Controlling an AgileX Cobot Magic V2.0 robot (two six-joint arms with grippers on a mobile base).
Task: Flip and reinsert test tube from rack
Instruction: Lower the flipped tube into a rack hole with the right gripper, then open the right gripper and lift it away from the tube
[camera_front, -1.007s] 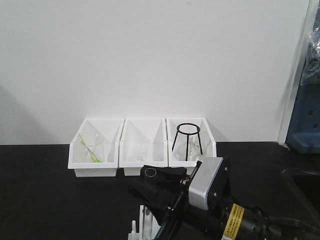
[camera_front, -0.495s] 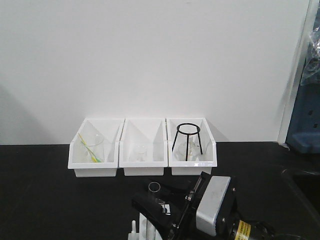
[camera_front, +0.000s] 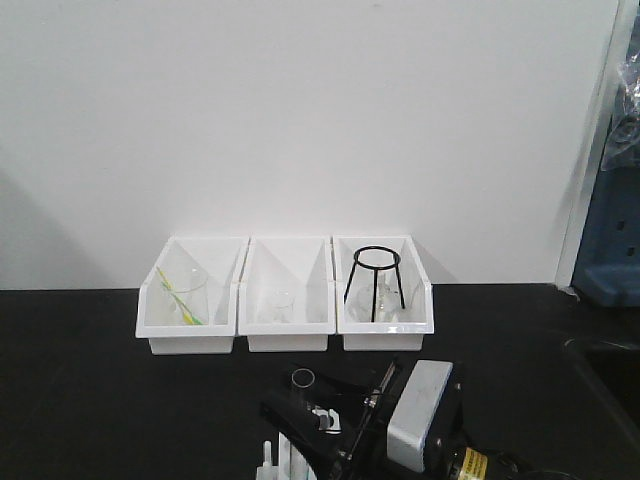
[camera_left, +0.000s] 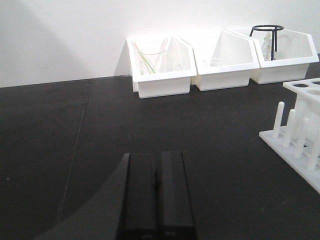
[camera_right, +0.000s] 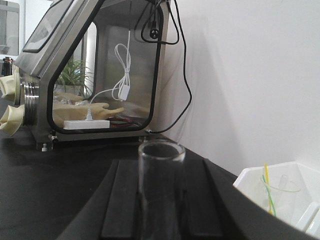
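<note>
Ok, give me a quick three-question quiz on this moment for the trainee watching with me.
1. True or false: the tube in the right hand has its open end up.
2. In the front view, which bin holds the black wire stand? A left, B middle, C right.
3. Fill in: the left hand is shut and holds ____.

Key
1. True: the open rim is on top.
2. C, the right bin.
3. Nothing: its fingers are closed on each other.
</note>
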